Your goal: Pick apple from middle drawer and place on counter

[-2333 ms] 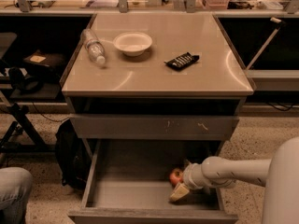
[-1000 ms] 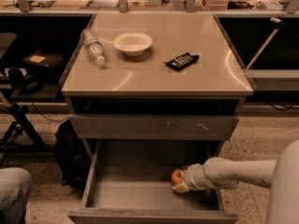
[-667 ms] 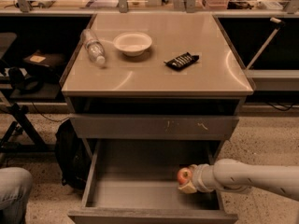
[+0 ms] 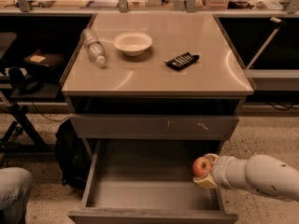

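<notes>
The red apple [image 4: 202, 166] with a yellowish patch is held in my gripper [image 4: 204, 171], lifted above the right side of the open middle drawer [image 4: 140, 190]. The gripper's pale fingers [image 4: 205, 183] close around the apple from the right; the white arm [image 4: 261, 175] reaches in from the lower right. The drawer's grey floor below is bare. The tan counter [image 4: 154, 73] is the top of the cabinet, well above the apple.
On the counter lie a clear plastic bottle [image 4: 93, 45] on its side, a white bowl [image 4: 133, 43] and a dark snack packet [image 4: 181, 60]. A shut drawer front [image 4: 154, 126] sits above the open drawer. A black bag [image 4: 70, 157] stands left of the cabinet.
The gripper closed on the apple at the drawer's right side, then lifted it up and slightly right, off the drawer floor.
</notes>
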